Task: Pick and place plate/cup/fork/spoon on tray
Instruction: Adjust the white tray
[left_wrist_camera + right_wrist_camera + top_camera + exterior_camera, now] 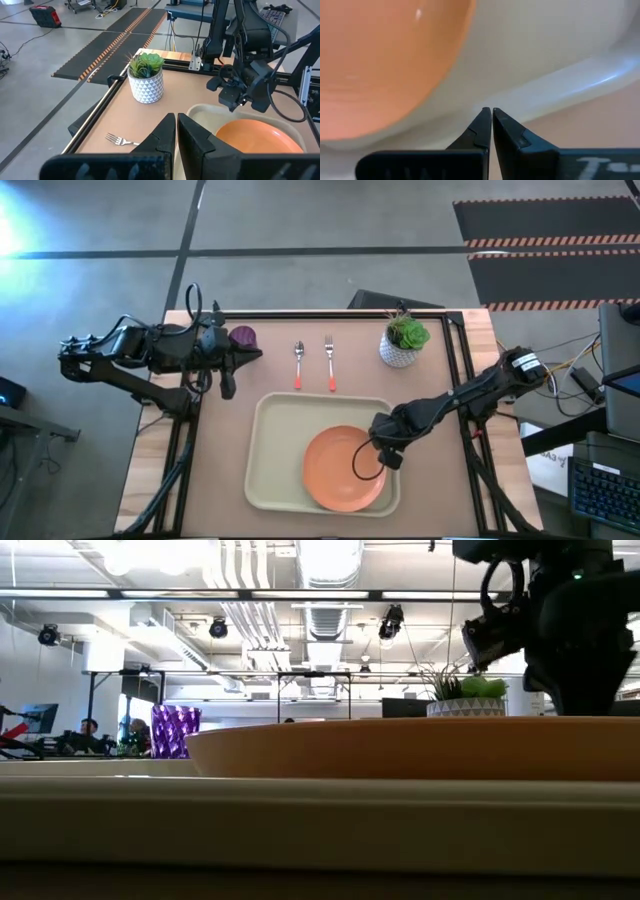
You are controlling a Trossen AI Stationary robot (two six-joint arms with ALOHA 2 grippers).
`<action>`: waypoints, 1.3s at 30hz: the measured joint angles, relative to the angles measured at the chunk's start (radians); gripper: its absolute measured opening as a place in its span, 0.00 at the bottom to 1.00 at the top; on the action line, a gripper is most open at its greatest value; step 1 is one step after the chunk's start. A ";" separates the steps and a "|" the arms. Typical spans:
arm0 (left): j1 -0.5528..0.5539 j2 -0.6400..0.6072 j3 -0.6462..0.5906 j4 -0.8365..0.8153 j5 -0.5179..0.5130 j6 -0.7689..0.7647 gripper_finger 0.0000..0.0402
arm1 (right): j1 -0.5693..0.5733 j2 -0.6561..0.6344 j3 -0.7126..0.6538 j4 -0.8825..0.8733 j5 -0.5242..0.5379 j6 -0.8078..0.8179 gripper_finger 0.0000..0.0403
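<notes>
Both sets of my fingers are closed, empty. Right fingers [388, 458] hover over the tray's edge beside the plate; left fingers [252, 356] beside the half-hidden cup [243, 336].

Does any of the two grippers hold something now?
No. The right gripper is shut and empty above the tray; the left gripper is shut and empty too.

You see orange plate [340, 468] flat in cream tray [268, 450]; purple cup [243, 337], spoon [298, 364], fork [329, 362] on table beyond.
</notes>
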 joint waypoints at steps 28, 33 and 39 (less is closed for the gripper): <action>0.000 0.000 0.000 0.000 -0.006 0.021 0.00 | 0.475 -0.013 0.013 0.535 0.150 0.914 0.02; 0.000 0.000 0.000 0.000 -0.006 0.036 0.00 | 0.501 0.088 0.096 0.570 0.143 0.915 0.02; 0.000 0.001 -0.001 0.000 -0.006 0.035 0.00 | 0.517 0.224 0.201 0.527 0.098 0.940 0.02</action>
